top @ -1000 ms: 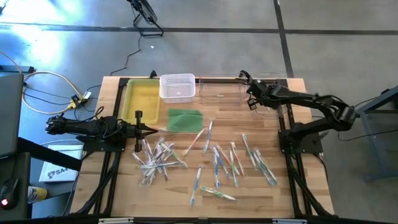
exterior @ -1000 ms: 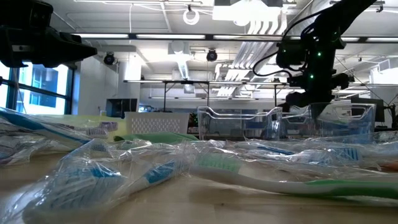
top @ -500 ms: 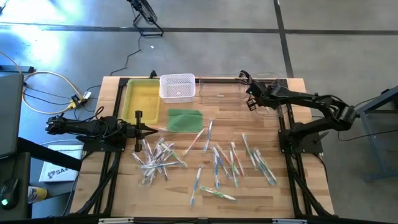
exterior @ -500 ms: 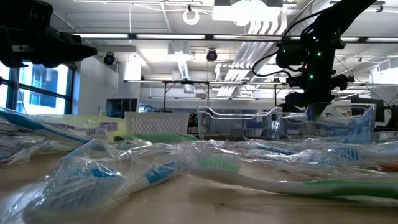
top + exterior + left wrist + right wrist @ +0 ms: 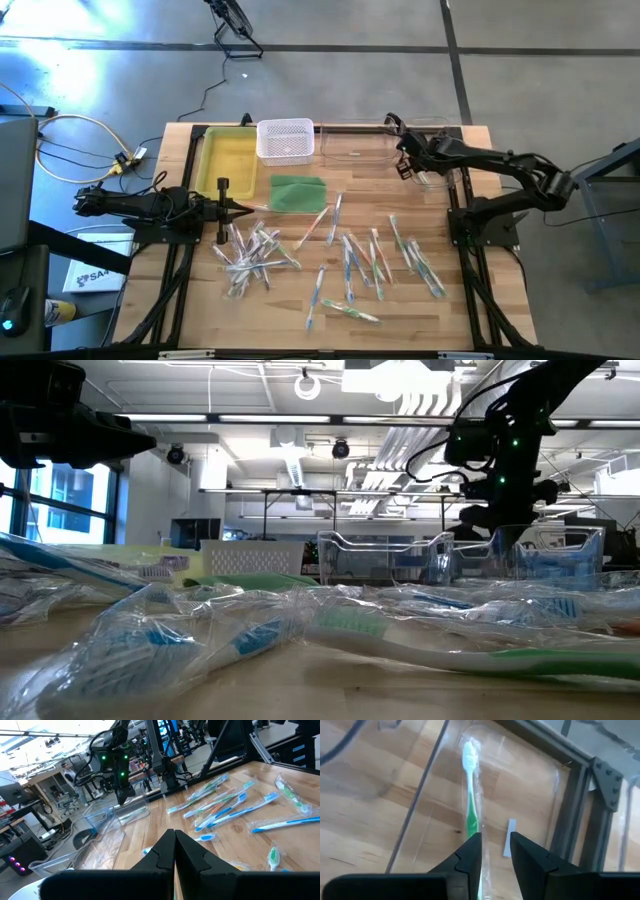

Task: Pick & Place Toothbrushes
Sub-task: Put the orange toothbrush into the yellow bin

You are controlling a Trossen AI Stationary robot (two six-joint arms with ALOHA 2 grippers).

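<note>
Wooden table (image 5: 500, 300) with scattered toothbrushes (image 5: 350, 260), green pad (image 5: 298, 192), yellow tray (image 5: 228, 160), white basket (image 5: 286, 140), clear bins (image 5: 356, 146).

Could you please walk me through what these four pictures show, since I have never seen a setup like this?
This is a table with two dark robot arms, each ending in a two-finger gripper. One picture looks straight down on the table, one looks level across it, and two come from cameras on the arms' wrists.

Wrapped toothbrushes lie scattered on the wood. At the far edge stand a yellow tray, a white basket and clear bins, with a green pad in front of them.

The right gripper hangs above a clear bin. Its wrist picture shows a green toothbrush in a wrapper lying in the bin just past its slightly parted fingers. The left gripper, fingers together, waits at the table's left side.
</note>
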